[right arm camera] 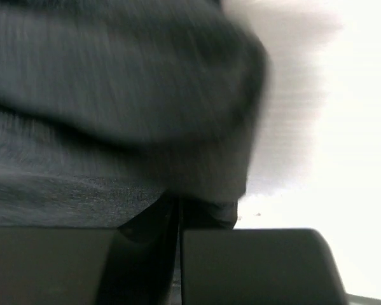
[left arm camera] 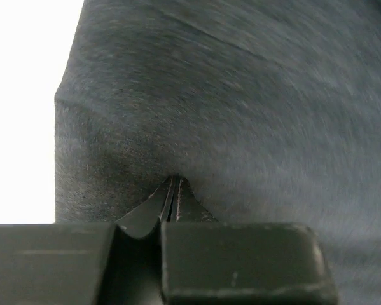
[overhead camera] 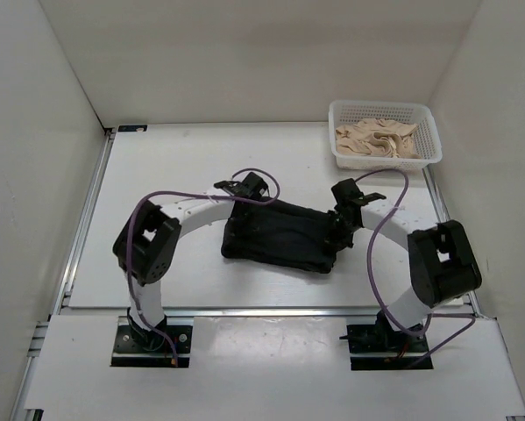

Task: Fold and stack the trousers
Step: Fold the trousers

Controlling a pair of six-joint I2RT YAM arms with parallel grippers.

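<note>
You have the trousers (overhead camera: 280,235) lying as a folded black bundle near the middle of the table (overhead camera: 174,175), a little closer to the near edge than to the far one. The bundle's long side runs roughly from left to right, slanting slightly toward the near right.

Your left gripper (left arm camera: 171,196) sits at the bundle's far left corner. In the left wrist view its fingers (left arm camera: 153,206) are pressed together, and the dark cloth puckers into a small peak right at their tips, so it has a pinch of the trousers.

Your right gripper (right arm camera: 177,213) is at the bundle's right end. Its fingers (right arm camera: 149,222) are also drawn together with no gap visible, and a rounded fold of the dark cloth hangs right over the tips. The right wrist view is smeared with blur, so you cannot tell whether any cloth is caught between them or whether they merely touch it.

The two arms arch in from either side, with purple cables looping over them.

In the far right corner of the table stands a white mesh basket (overhead camera: 386,163), well apart from the trousers, with crumpled beige cloth (overhead camera: 376,139) inside it.
</note>
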